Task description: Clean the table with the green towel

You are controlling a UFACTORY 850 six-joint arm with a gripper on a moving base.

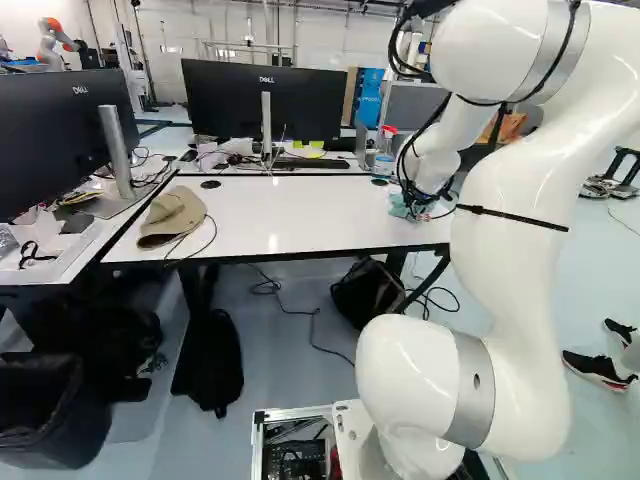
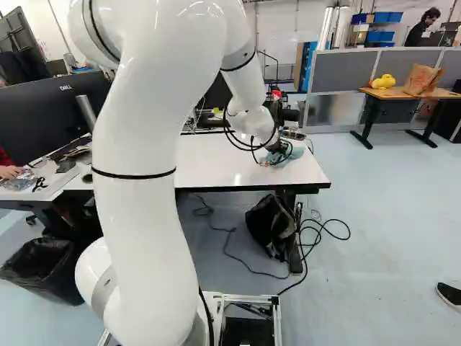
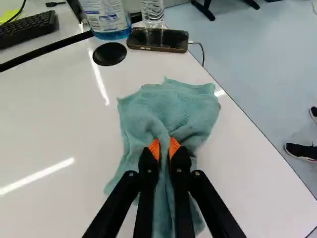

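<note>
And the end effector (image 2: 276, 147) has the green towel (image 3: 171, 111) pinched between its pads, bunched on the tabletop (image 3: 44, 119)! Ahead, blue liquid sits in a labelled bottle (image 3: 104, 15), beside a clear bottle (image 3: 152, 11), contents unclear.
</note>
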